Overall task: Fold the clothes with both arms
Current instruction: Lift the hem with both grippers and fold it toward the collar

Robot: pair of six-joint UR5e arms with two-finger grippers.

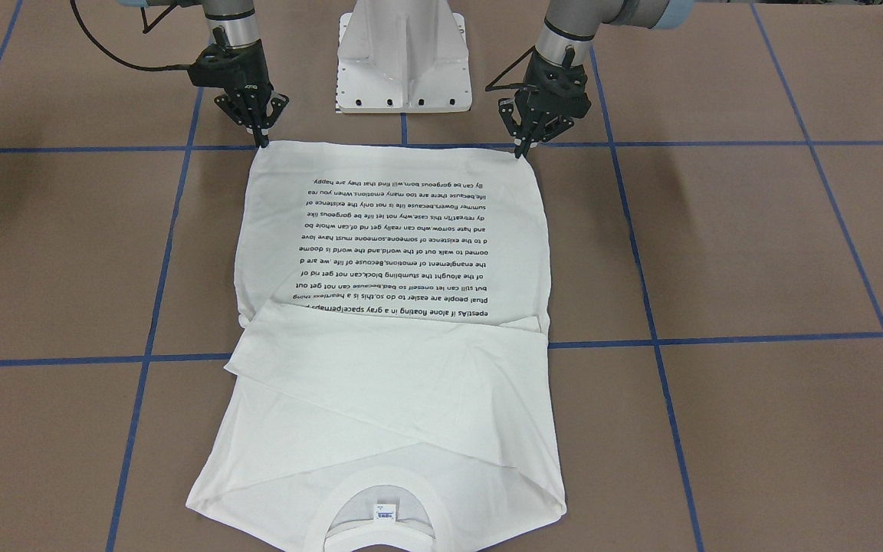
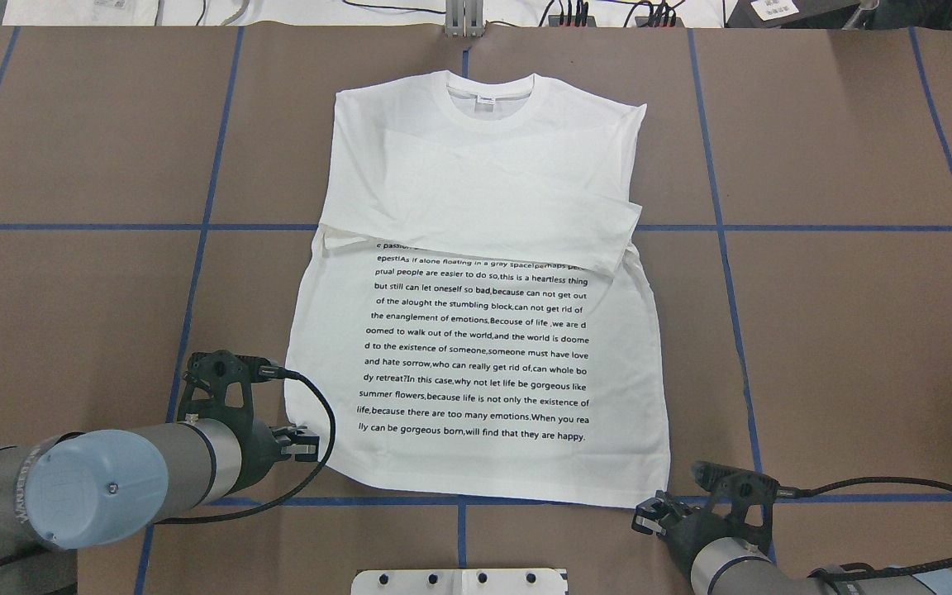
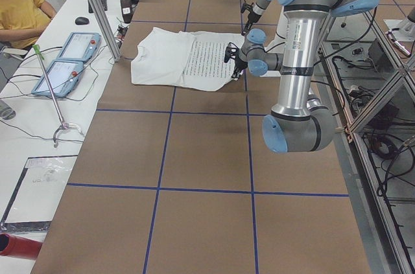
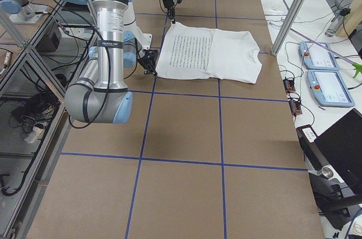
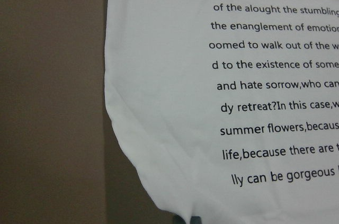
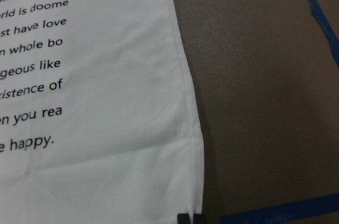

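The white T-shirt (image 1: 395, 230) lies flat on the brown table, printed text up, with its sleeves folded across the chest and its collar (image 2: 492, 103) at the far side. My left gripper (image 1: 520, 151) (image 2: 311, 446) is at the near left hem corner, its fingers pinched together on the cloth. The right gripper (image 1: 263, 142) (image 2: 640, 519) stands the same way at the near right hem corner. Each wrist view shows dark fingertips (image 5: 189, 218) (image 6: 189, 217) closed on the hem edge at the bottom of the frame.
The white pedestal base (image 1: 403, 69) stands between the arms at the near edge. Blue tape lines (image 2: 724, 227) grid the table. Two control pendants (image 3: 65, 63) and a seated person (image 3: 19, 8) are beyond the far edge, past a metal post (image 3: 97, 8).
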